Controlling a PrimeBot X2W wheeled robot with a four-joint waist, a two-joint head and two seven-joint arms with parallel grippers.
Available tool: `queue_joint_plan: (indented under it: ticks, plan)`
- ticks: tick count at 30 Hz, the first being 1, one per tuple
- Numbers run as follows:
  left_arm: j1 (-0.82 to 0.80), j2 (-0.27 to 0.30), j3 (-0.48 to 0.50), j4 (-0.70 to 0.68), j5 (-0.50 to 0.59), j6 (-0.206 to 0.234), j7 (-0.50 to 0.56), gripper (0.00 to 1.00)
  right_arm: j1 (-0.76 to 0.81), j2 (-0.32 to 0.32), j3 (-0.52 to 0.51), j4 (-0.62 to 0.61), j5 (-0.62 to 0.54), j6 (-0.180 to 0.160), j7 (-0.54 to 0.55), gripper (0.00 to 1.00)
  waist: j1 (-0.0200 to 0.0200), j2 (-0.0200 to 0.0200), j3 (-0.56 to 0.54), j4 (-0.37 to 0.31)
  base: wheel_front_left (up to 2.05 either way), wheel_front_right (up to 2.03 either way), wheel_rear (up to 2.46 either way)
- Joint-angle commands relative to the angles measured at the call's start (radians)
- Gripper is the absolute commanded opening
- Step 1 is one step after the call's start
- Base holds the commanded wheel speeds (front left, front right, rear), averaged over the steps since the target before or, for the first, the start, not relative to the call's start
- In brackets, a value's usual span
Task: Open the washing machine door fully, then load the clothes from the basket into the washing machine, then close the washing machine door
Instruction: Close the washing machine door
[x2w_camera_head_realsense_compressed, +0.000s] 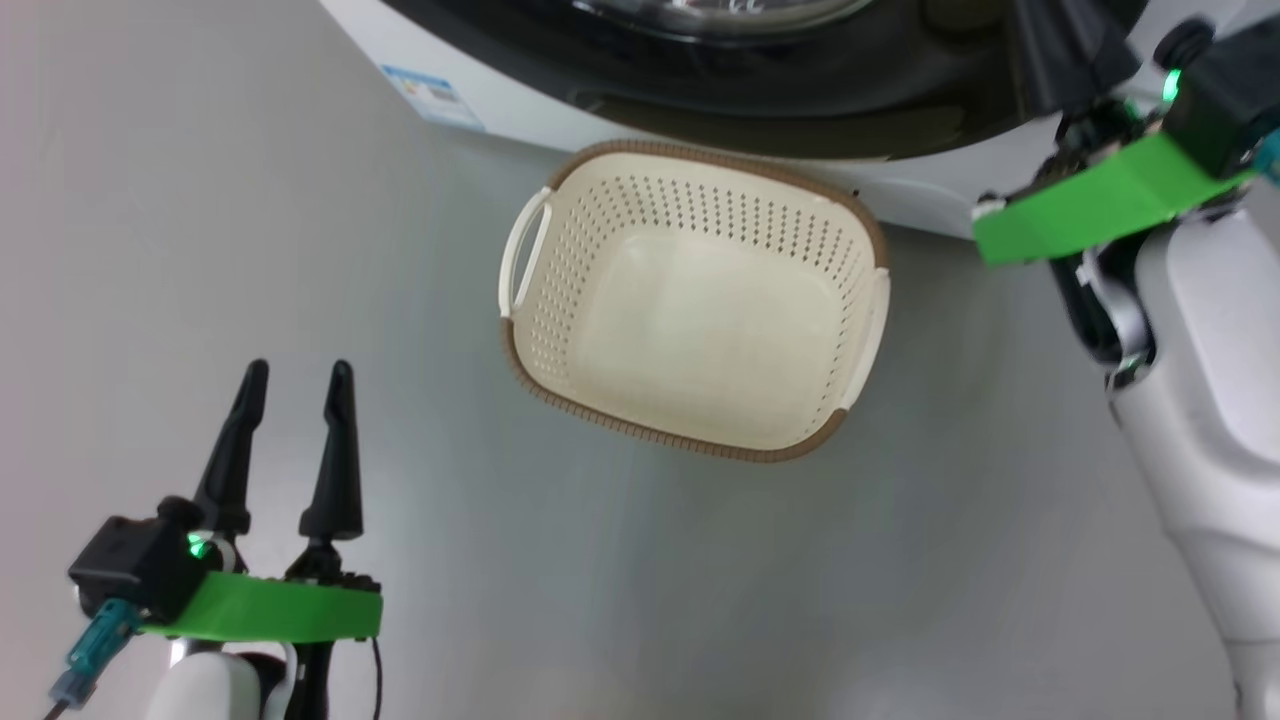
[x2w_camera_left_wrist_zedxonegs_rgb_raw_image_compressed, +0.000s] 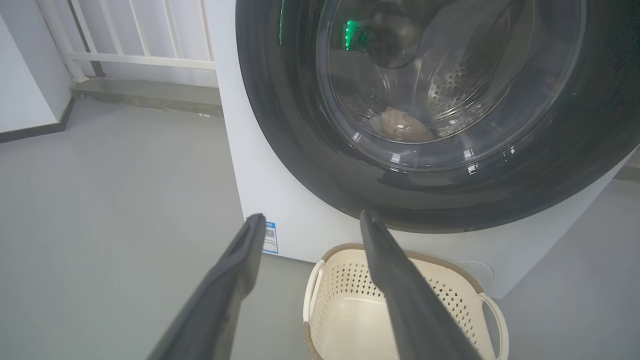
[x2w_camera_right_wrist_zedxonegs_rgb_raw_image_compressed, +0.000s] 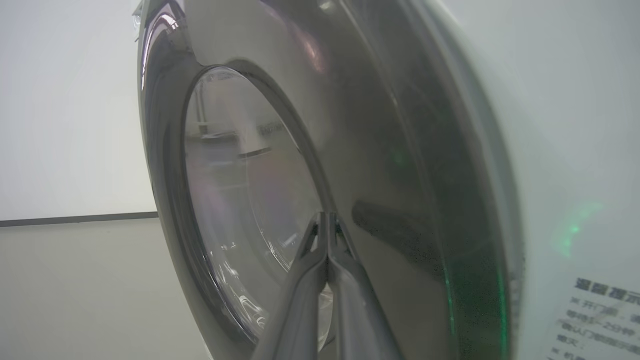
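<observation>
Sliding off was the risk: the right gripper (x2w_camera_right_wrist_zedxonegs_rgb_raw_image_compressed: 327, 216), fingers (x2w_camera_right_wrist_zedxonegs_rgb_raw_image_compressed: 302, 285) pressed together, pointed at the door (x2w_camera_right_wrist_zedxonegs_rgb_raw_image_compressed: 400, 150), whose glossy rim could turn a push aside and leave it unlatched. The left gripper (x2w_camera_head_realsense_compressed: 299, 372) hung spread above the floor (x2w_camera_head_realsense_compressed: 200, 200). The basket (x2w_camera_head_realsense_compressed: 620, 215) stood empty before the machine (x2w_camera_left_wrist_zedxonegs_rgb_raw_image_compressed: 260, 190); clothes (x2w_camera_left_wrist_zedxonegs_rgb_raw_image_compressed: 400, 125) lay in the drum (x2w_camera_left_wrist_zedxonegs_rgb_raw_image_compressed: 465, 85).

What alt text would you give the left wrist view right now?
The washing machine door, glossy black around clear glass, looks shut, with clothes lying in the drum behind it. The basket sits empty on the grey floor below, past the open left gripper.
</observation>
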Motion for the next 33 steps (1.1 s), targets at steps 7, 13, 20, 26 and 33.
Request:
queue_joint_plan:
  ticks: [7, 13, 20, 26, 33]
  plan:
    - [0.052, 0.070, 0.057, -0.007, 0.013, 0.001, -0.006, 1.00, 0.128, 0.045, 0.022, -0.048, 0.032, -0.007, -0.005, 1.00, 0.0000, -0.0001, -0.107, -0.059, 0.00, 0.00, 0.00]
    - [0.094, 0.099, 0.076, -0.001, 0.021, 0.001, -0.006, 1.00, 0.242, 0.074, 0.015, -0.070, 0.045, -0.007, -0.005, 1.00, 0.0000, -0.0001, -0.181, -0.110, 0.00, 0.00, 0.00]
    - [0.132, 0.131, 0.087, 0.002, 0.026, 0.001, -0.006, 1.00, 0.364, 0.096, -0.015, -0.082, 0.050, -0.007, -0.005, 1.00, 0.0000, -0.0001, -0.246, -0.176, 0.00, 0.00, 0.00]
    - [0.162, 0.152, 0.092, 0.005, 0.025, 0.001, -0.006, 1.00, 0.457, 0.103, -0.046, -0.094, 0.050, -0.007, -0.005, 1.00, 0.0000, -0.0001, -0.291, -0.229, 0.00, 0.00, 0.00]
    - [0.209, 0.169, 0.105, 0.007, 0.024, 0.001, -0.006, 1.00, 0.557, 0.108, -0.076, -0.103, 0.050, -0.007, -0.005, 1.00, 0.0000, -0.0001, -0.347, -0.292, 0.00, 0.00, 0.00]
